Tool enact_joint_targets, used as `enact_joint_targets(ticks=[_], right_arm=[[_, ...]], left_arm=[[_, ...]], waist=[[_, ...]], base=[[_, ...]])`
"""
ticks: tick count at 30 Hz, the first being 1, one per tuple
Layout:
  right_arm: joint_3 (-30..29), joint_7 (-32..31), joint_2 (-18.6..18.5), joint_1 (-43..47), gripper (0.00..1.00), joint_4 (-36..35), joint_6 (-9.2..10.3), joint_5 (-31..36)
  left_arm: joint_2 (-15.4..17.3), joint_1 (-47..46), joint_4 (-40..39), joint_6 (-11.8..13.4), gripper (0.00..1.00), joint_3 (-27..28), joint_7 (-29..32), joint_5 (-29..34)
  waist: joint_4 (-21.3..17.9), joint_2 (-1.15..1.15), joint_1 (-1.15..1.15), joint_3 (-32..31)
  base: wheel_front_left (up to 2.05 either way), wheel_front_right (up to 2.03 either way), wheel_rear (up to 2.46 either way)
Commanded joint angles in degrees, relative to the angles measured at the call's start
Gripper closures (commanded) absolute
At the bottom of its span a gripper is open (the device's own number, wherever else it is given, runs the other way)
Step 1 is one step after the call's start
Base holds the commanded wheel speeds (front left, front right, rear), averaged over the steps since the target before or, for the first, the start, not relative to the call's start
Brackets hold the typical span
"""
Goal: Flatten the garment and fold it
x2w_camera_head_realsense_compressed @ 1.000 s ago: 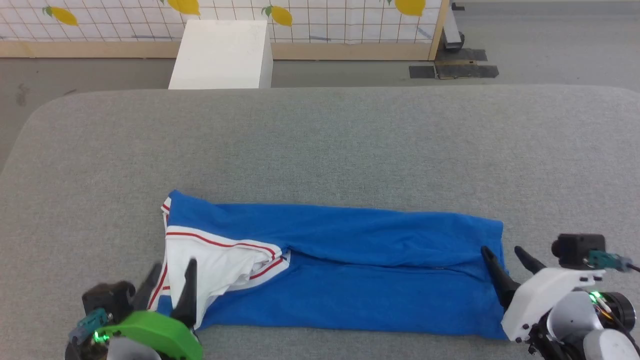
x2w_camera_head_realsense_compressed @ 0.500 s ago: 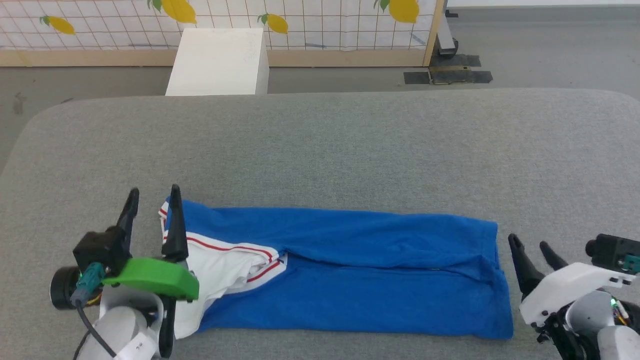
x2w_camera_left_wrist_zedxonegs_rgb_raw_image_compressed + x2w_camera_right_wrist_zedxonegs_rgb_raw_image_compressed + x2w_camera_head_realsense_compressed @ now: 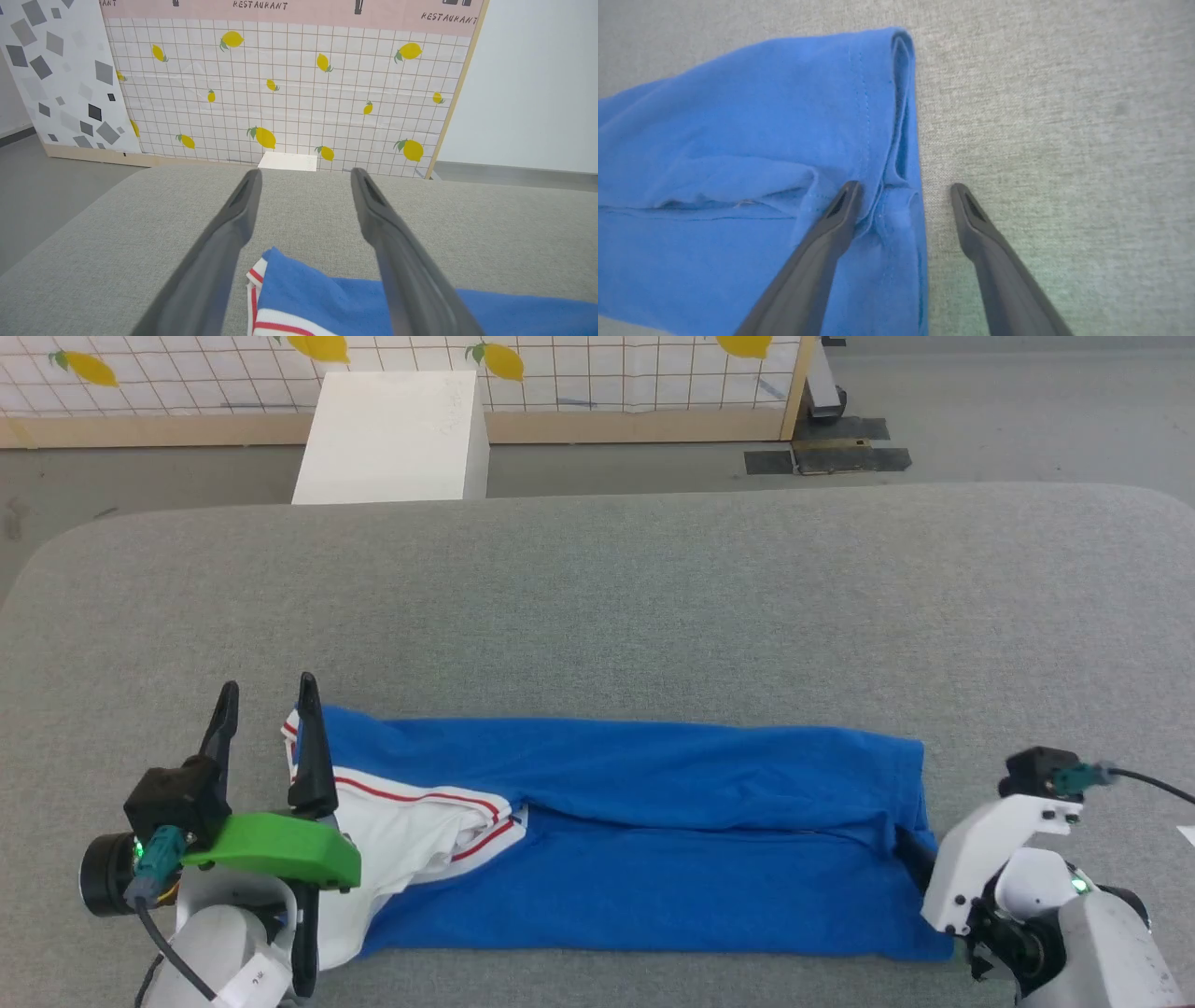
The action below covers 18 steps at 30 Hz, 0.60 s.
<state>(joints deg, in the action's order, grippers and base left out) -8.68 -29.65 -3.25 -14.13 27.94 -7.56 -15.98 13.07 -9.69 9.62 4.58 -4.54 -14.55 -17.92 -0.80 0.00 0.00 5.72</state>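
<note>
A grey fabric-covered table (image 3: 597, 597) spans the head view. Beyond it lie a grey floor (image 3: 1027, 420) and a white-tiled partition (image 3: 607, 373) printed with lemons. The garment (image 3: 653, 859), a royal-blue jersey folded into a long band, lies along the table's near edge. Its long axis runs left to right, with the white, red-striped sleeve end at the robot's left and the blue hem at its right. A white box (image 3: 387, 434) stands on the floor past the table. The left tool (image 3: 267, 684) is spread wide and empty, one finger over the sleeve-end corner and the other over bare table. The right tool (image 3: 904, 187) is equally wide, straddling the hem edge and gripping nothing.
</note>
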Motion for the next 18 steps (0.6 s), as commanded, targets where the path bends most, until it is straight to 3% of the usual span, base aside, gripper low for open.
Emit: enact_joint_targets(ticks=[1, 2, 5, 6, 13, 18], right_arm=[[1.16, -1.74, 0.36, 0.03, 0.00, 1.06, 0.08, 0.48], [1.76, -2.83, 0.36, 0.13, 0.00, 1.08, 0.08, 0.59], [2.75, -4.79, 0.36, 0.57, 0.92, 0.30, 0.08, 0.95], [2.88, -4.97, 0.36, 0.72, 1.00, -0.14, 0.08, 1.22], [1.11, -3.51, 0.37, 1.56, 1.00, -3.42, 0.08, 2.93], [-4.13, -0.81, 0.37, 2.06, 1.00, -5.44, 0.08, 7.91]], left_arm=[[-0.42, 0.01, 0.44, -0.60, 0.00, 0.36, -0.44, 1.03], [-0.57, 0.01, 0.77, -0.98, 0.00, 0.58, -0.44, 1.31], [-1.06, -0.05, 1.49, -1.83, 0.00, 1.28, -0.44, 1.93], [-1.24, -0.02, 1.62, -2.02, 0.00, 1.49, -0.44, 2.09], [-2.22, 0.29, 2.51, -3.39, 0.00, 2.94, -0.44, 3.22], [-2.85, 0.36, 3.22, -4.26, 0.00, 3.75, -0.44, 3.77]], waist=[[0.04, 0.00, 0.00, -0.01], [0.06, 0.00, 0.00, -0.03], [0.04, 0.00, 0.00, -0.19], [0.02, 0.00, 0.00, -0.21], [-0.13, 0.00, 0.00, -0.46], [0.07, 0.00, 0.00, -0.54]], base=[[0.00, 0.00, 0.00], [0.00, 0.00, 0.00], [0.00, 0.00, 0.00], [0.00, 0.00, 0.00], [0.00, 0.00, 0.00], [0.00, 0.00, 0.00]])
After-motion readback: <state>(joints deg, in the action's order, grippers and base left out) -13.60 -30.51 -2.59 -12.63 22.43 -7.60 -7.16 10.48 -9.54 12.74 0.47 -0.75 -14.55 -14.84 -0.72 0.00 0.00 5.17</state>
